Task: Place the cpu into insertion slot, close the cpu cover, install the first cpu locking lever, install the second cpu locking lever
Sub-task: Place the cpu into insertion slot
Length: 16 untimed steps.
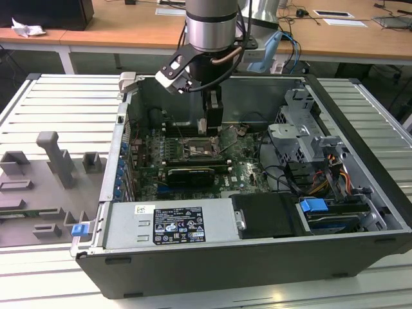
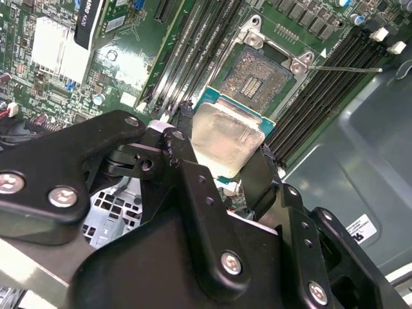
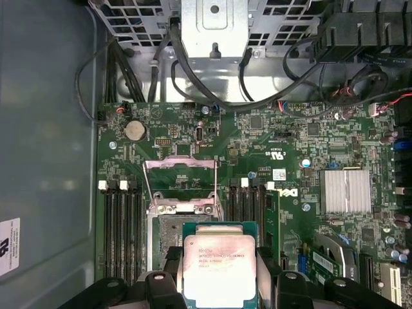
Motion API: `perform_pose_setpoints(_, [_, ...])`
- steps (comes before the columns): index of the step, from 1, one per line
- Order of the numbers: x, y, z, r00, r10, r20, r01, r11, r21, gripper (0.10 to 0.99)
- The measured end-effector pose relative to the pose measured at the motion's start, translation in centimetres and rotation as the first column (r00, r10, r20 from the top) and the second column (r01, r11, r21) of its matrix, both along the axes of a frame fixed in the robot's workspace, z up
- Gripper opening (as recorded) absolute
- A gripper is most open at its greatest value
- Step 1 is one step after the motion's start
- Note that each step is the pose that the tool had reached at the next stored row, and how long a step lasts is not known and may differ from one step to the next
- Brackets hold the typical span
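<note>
Second wrist view gives me the best read: my tool [image 2: 225, 147] is open wide, holding the small flat square cpu with its pale silver-grey metal top [image 2: 225, 136], a black finger [image 2: 182, 138] on each of two opposite edges, and the chip is carried flat. It hangs over the green circuit board [image 2: 122, 71], just beside the insertion slot — the small square dark socket with a silver metal rim [image 2: 261, 80] — and is not yet in it. In the first wrist view the cpu [image 3: 219, 267] overlaps one edge of the slot [image 3: 164, 235]. The cpu cover, a thin shiny square metal frame [image 3: 179, 163], stands hinged open beyond it, so the way down looks clear.

As I judge it, this step wants squareness before descent — edges parallel to the rim, chip level, centred over the opening. The drop should be straight, with no sliding, since the contacts in the socket look fine and would likely bend under a sideways scrape. The chip should settle under almost no force, and resistance would mean misalignment. In the exterior view my tool [image 1: 212, 122] is inside the dark open computer case [image 1: 360, 193], so I would mind its walls.
</note>
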<state>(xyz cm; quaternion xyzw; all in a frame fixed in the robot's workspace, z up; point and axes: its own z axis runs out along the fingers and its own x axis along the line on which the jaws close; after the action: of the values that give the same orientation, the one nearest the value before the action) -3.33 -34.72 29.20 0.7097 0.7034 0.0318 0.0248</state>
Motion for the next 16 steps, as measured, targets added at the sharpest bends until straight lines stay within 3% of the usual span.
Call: perform_pose_setpoints(16, [0.0,0.17,-1.41,1.0,0.0,-0.0025,0.0,1.0,0.0,0.541])
